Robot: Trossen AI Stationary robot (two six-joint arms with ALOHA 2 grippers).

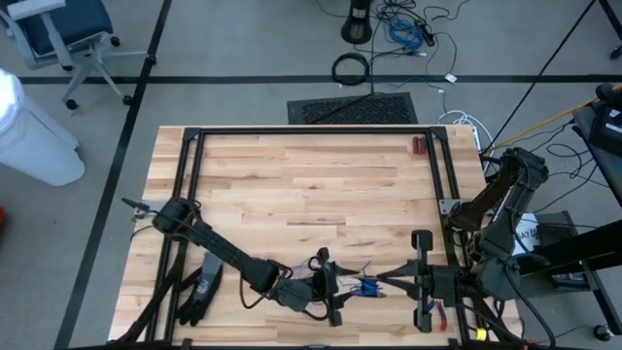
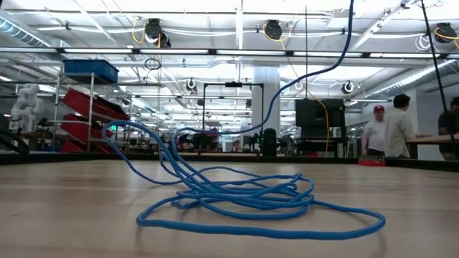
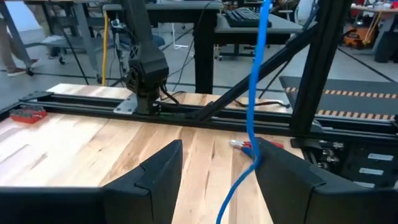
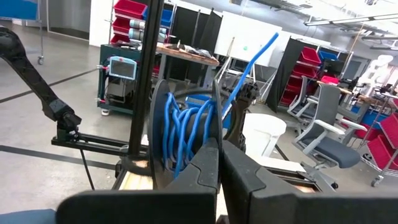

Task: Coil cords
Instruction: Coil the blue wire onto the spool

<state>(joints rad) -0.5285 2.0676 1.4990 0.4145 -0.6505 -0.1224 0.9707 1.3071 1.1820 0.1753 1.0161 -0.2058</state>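
The cord is a thin blue wire. Part of it lies as a loose heap [image 2: 244, 197] of loops on the wooden table, and one strand [image 2: 337, 57] climbs from the heap out of the low view's top. Near the table's front edge my right gripper [image 1: 384, 282] is shut, with a bunch of blue loops [image 4: 186, 130] at its fingertips. My left gripper [image 1: 348, 289] faces it, open. One strand [image 3: 254, 93] comes down between its fingers [image 3: 221, 149], close beside one of them. My right gripper has the cord's bunched loops [image 4: 198, 138] at the free ends of its shut fingers, which come level from the table's right. The fingers hide where they meet the cord. The loops are clear of the table, and one strand [image 4: 261, 53] sticks up from them. My left gripper: whether the nearer finger [image 3: 268, 163] touches the strand, I cannot tell.
A black glove [image 1: 199, 292] lies at the front left beside the left arm. Red-handled pliers [image 3: 255, 144] lie on the wood beyond the left fingers. A small red thing [image 1: 418, 146] sits at the far right corner. Black frame rails [image 1: 311, 131] border the table. People stand far behind [image 2: 387, 132].
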